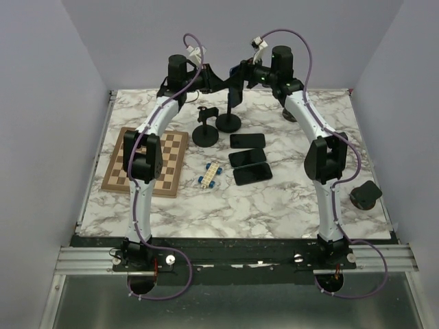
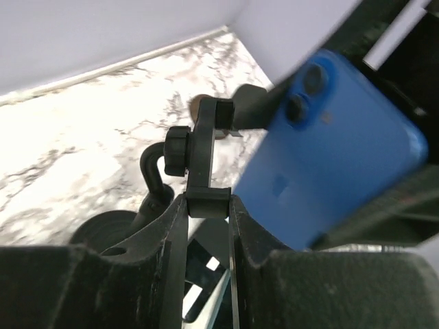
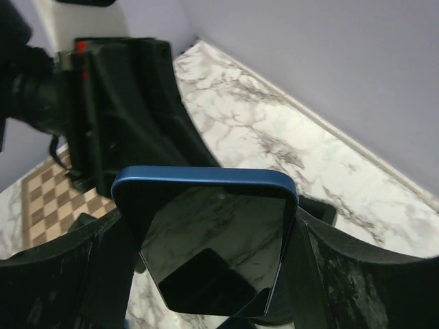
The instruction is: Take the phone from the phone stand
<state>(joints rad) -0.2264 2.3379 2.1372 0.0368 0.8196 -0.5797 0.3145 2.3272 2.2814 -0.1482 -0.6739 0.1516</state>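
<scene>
The blue phone (image 3: 212, 247) sits between my right gripper's (image 3: 209, 274) fingers, dark screen toward the camera; the gripper is shut on it. In the left wrist view its blue back with two lenses (image 2: 336, 157) hangs just right of the black phone stand's holder (image 2: 204, 147); I cannot tell if they touch. My left gripper (image 2: 206, 205) is shut on the lower end of that holder. In the top view both grippers, left (image 1: 221, 82) and right (image 1: 241, 74), meet at the table's back, above the stand's round base (image 1: 228, 123), with the phone (image 1: 235, 96) dark between them.
A second black stand (image 1: 204, 131) stands left of the first. Three dark phones (image 1: 247, 157) lie flat in a column in front of the stands. A small blue-wheeled toy (image 1: 211, 176), a chessboard (image 1: 145, 162) at left and a black object (image 1: 364, 195) at the right edge.
</scene>
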